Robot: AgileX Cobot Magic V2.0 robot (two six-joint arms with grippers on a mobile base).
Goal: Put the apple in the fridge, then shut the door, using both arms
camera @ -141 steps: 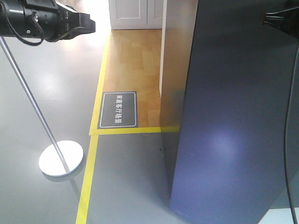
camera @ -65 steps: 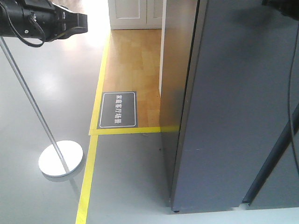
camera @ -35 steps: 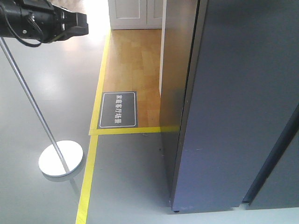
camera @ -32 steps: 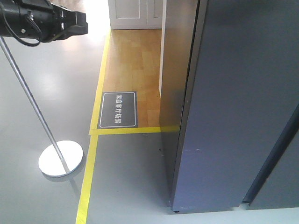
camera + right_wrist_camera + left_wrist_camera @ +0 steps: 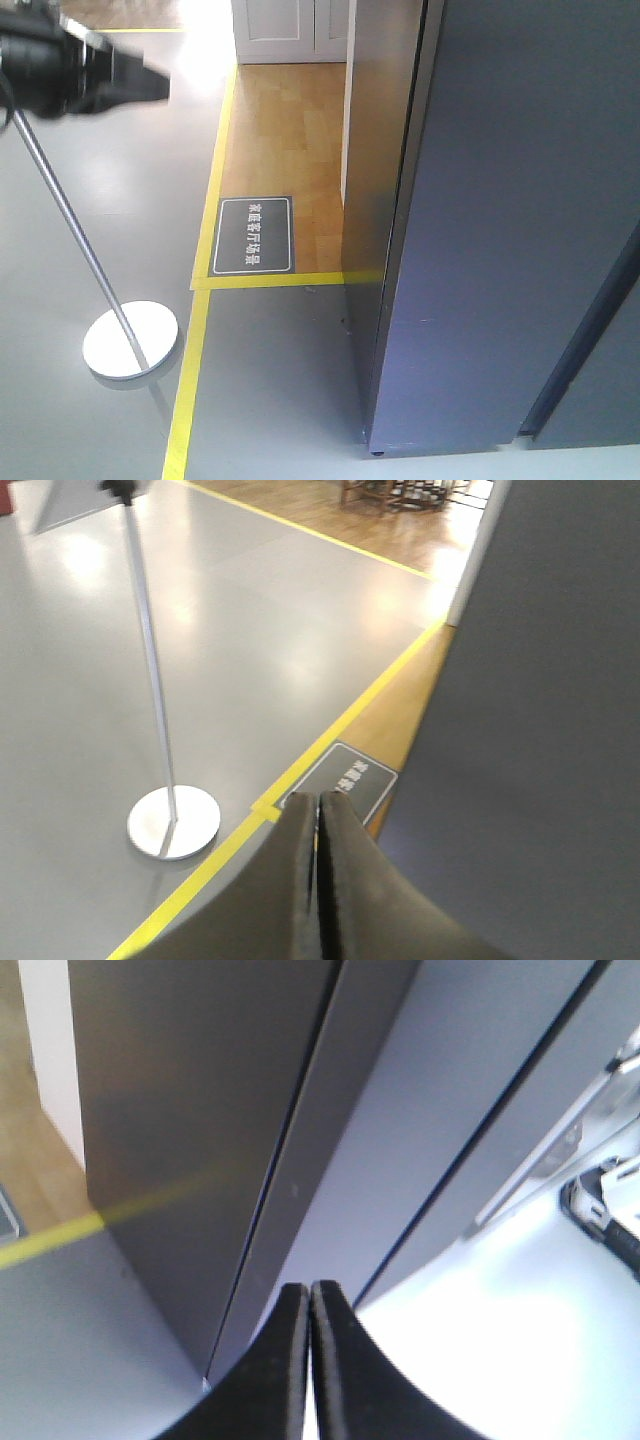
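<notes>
The fridge (image 5: 375,150) stands dark grey on the right of the front view, with its door (image 5: 520,200) lying flush against it. The apple is hidden. At the top left of that view, my left gripper (image 5: 160,85) is blurred and hangs well clear of the fridge. The left wrist view shows this gripper (image 5: 308,1286) shut on nothing, pointing at the seam between the fridge side (image 5: 190,1080) and the door (image 5: 420,1110). My right gripper (image 5: 320,796) is shut and empty too, held above the floor with the fridge (image 5: 540,730) to its right.
A metal pole stand with a round white base (image 5: 130,340) is on the grey floor at the left. A yellow tape line (image 5: 190,380) and a dark floor sign (image 5: 254,235) border a wooden floor. White cupboard doors (image 5: 290,30) are at the back.
The door has swung from ajar to flush with the fridge. The right arm has left the front view. My left gripper has shifted a little left and down and is now blurred.
</notes>
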